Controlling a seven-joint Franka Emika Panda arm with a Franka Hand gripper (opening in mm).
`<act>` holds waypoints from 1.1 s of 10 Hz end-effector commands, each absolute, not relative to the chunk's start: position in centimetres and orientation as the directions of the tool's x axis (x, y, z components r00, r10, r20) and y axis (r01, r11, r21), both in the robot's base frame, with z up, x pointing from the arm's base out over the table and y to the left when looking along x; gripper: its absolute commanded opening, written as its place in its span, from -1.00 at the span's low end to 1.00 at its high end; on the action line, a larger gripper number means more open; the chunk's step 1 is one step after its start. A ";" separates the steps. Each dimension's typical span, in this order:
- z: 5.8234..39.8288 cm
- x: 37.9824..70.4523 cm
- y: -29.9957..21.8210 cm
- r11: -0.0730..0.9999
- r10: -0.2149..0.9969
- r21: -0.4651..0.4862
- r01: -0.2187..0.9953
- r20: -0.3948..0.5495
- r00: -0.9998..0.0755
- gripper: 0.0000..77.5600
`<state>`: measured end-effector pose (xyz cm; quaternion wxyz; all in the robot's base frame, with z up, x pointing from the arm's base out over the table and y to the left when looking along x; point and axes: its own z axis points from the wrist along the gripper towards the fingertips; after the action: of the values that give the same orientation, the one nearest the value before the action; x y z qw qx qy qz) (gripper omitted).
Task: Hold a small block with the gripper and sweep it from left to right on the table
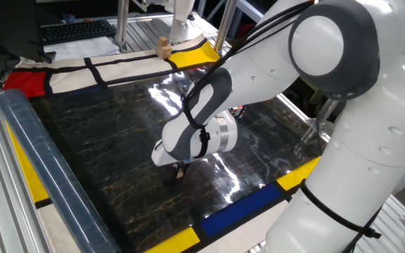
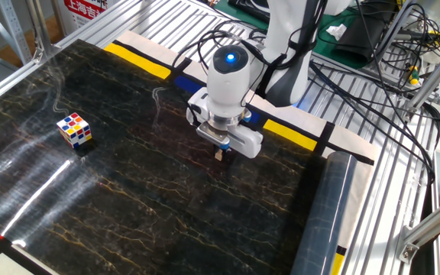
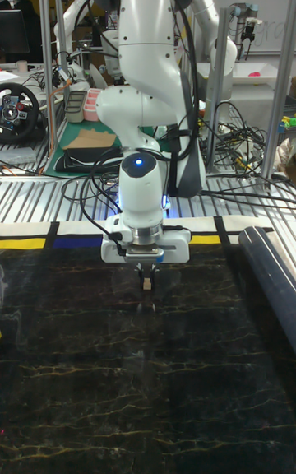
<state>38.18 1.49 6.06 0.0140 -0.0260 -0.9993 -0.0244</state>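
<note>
Tan wood showed only as a speck at the tip of the gripper (image 2: 219, 153); the small block (image 2: 218, 155) sat pinched between the two dark fingers, low against the table (image 2: 128, 191), near the edge with the yellow and blue panels by the robot's base; in one fixed view the block (image 1: 180, 172) was almost wholly hidden under the white wrist, and whether it touched the marble could not be told; in the tall fixed view the gripper (image 3: 145, 279) pointed straight down, its fingers drawn close around something small, the block (image 3: 145, 283) itself light tan and clear to make out there; the white arm (image 1: 273, 63) filled much of one fixed view and ran out of frame at the right and bottom, covering part of the table behind it; the multicoloured puzzle cube (image 2: 74, 129) stood well apart from the gripper, out on the open marble, and appeared in the other fixed view only; a larger tan wooden block (image 1: 163, 48) stood on the far bordering panels, off the black surface; a clear rolled sheet (image 1: 55, 176) lay along one side of the table, its lower end cut off by the frame; glare on the glossy top blurred the brown veins in places.
</note>
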 end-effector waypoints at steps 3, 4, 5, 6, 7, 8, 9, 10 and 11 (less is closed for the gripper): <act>4.9 35.4 6.6 0.996 0.065 0.053 0.068 0.056 -0.996 -0.97; 4.9 35.4 6.6 0.996 0.063 0.053 0.066 0.055 -0.996 -0.97; 4.9 35.4 6.6 0.996 0.062 0.054 0.065 0.055 -0.997 -0.97; 4.9 35.4 6.7 0.996 0.062 0.055 0.065 0.057 -0.996 -0.97; 4.9 35.4 6.7 0.996 0.063 0.056 0.066 0.057 -0.996 -0.97; 4.9 35.4 6.7 0.996 0.064 0.057 0.067 0.057 -0.996 -0.97; 4.9 35.4 6.7 0.996 0.063 0.059 0.067 0.059 -0.996 -0.97; 4.9 35.4 6.7 0.996 0.063 0.063 0.067 0.060 -0.996 -0.97; 4.8 35.3 6.8 0.996 0.063 0.066 0.067 0.060 -0.996 -0.97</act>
<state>37.65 3.92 6.16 0.0072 -0.0336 -0.9990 -0.0281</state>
